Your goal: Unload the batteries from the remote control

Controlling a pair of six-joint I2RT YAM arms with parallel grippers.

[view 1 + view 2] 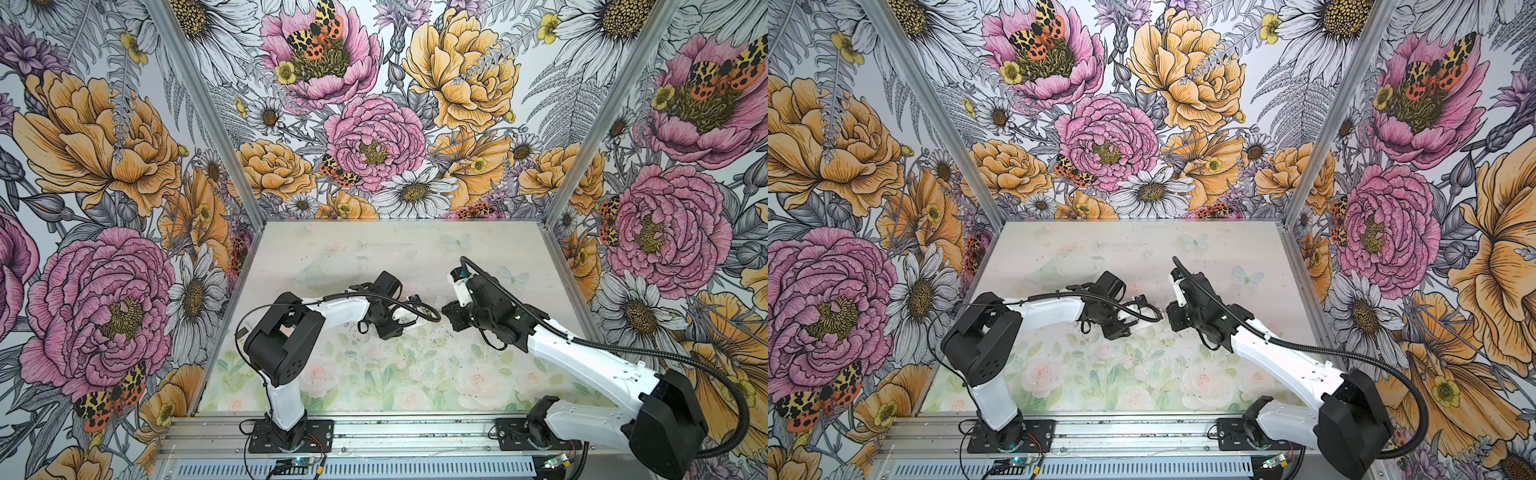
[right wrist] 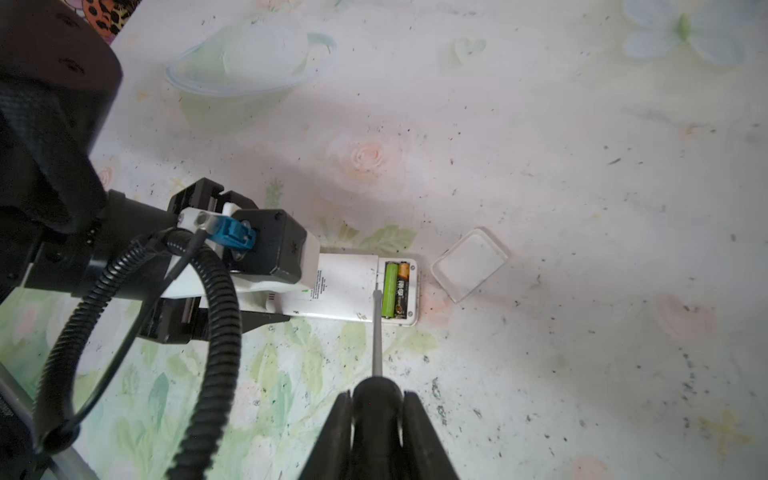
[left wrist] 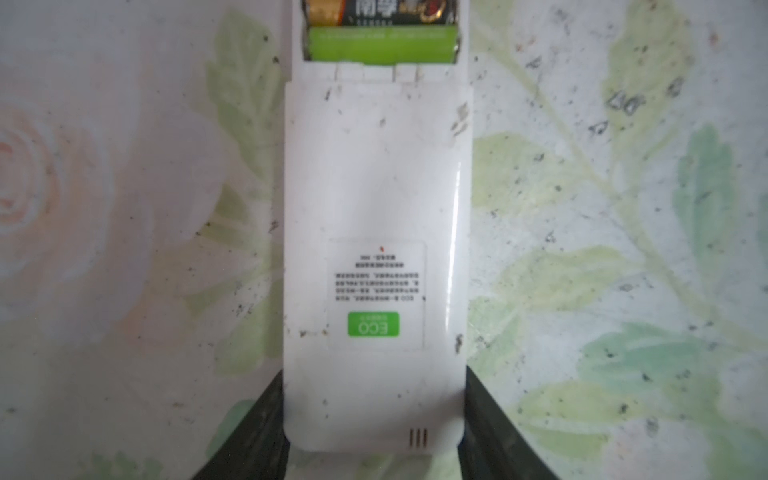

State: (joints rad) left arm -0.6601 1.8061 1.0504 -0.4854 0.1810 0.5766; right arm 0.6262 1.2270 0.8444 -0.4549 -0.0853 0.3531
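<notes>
The white remote control lies back-up on the table with its battery compartment uncovered. Two batteries lie side by side in the compartment, a lime green one and a black gold-ended one. My left gripper is shut on the remote's other end, one finger on each long side. My right gripper is shut on the dark handle of a screwdriver. The screwdriver's thin metal shaft reaches the compartment's edge beside the green battery. The black battery lies just beyond the green one.
A small clear square cover lies on the table just past the remote's open end. A pale rounded shape is printed on the table farther back on the left, also seen in a top view. Both arms meet at mid-table.
</notes>
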